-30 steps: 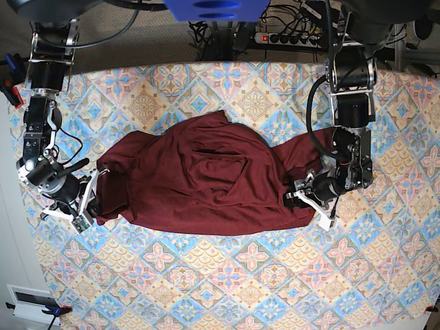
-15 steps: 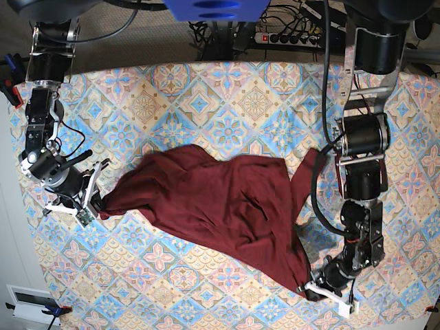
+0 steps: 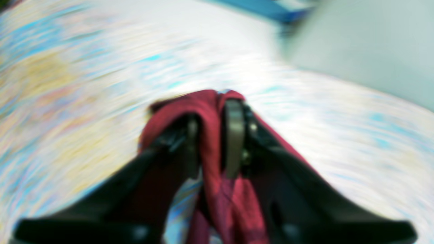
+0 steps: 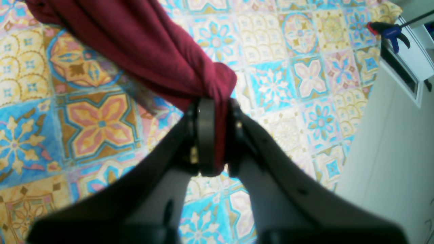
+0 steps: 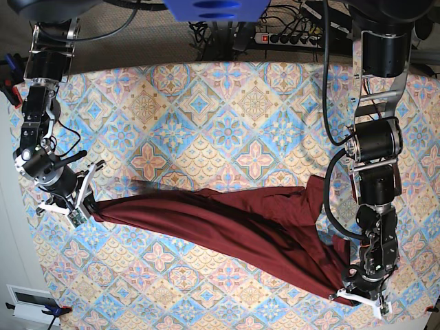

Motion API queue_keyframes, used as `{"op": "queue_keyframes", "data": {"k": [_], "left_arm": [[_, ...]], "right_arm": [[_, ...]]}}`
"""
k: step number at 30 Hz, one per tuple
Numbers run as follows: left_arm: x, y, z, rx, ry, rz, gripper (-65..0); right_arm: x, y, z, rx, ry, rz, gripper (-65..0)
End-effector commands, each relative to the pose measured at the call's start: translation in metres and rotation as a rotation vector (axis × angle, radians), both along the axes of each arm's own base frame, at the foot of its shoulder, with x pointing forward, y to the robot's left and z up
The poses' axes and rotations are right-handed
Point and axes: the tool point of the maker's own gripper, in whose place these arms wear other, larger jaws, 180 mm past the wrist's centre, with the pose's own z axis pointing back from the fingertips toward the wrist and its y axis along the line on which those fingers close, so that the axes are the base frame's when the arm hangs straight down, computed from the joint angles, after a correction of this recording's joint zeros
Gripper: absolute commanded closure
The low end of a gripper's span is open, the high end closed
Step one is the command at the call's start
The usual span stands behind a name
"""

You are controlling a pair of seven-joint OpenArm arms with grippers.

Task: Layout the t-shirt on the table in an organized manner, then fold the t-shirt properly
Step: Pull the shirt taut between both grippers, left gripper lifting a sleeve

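Observation:
The dark maroon t-shirt [image 5: 227, 223] is pulled into a long, bunched band across the front half of the patterned table [image 5: 227, 130]. My right gripper [image 5: 84, 203] is at the table's left side, shut on one end of the t-shirt [image 4: 162, 57]; the right wrist view shows fabric pinched between the fingers of that gripper [image 4: 217, 135]. My left gripper [image 5: 352, 295] is raised near the front right corner, holding the other end. In the blurred left wrist view, a fold of the t-shirt [image 3: 230, 200] runs between the fingers of this gripper [image 3: 212, 135].
A power strip [image 5: 289, 38] and cables lie beyond the table's far edge. A blue clamp [image 4: 390, 30] grips the table's edge near a white box [image 5: 31, 302] at the front left. The left arm's column [image 5: 375, 144] stands over the table's right side.
The left gripper has swung from mid-right to the front right corner, dragging the shirt's end. The heaped shirt has stretched into a long band. The right gripper kept its grip and shifted slightly.

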Motion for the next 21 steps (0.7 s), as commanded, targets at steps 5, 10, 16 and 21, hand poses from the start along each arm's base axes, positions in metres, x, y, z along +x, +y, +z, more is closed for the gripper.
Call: {"op": "queue_keyframes", "data": {"k": [5,10,16,21], "left_arm": [[-0.007,0.025,0.003,0.032,-0.012,0.045,-25.6],[-0.035,0.02,-0.039,0.022,0.148,-0.015,-27.1],[-0.117,-0.028,-0.076,0.142,0.261,-0.224,-24.6],[-0.17,-0.041,-0.11,0.17,0.341,-0.271,-21.2]], "right_arm": [[0.008,-0.003,0.021,0.002,-0.063,0.001,0.0],[0.008,-0.002,0.021,0.002,-0.062,0.004,0.0],[0.007,-0.001,0.021,-0.001,-0.064,0.008,0.0],[0.007,0.0,0.02,0.002,-0.063,0.01,0.0]]}}
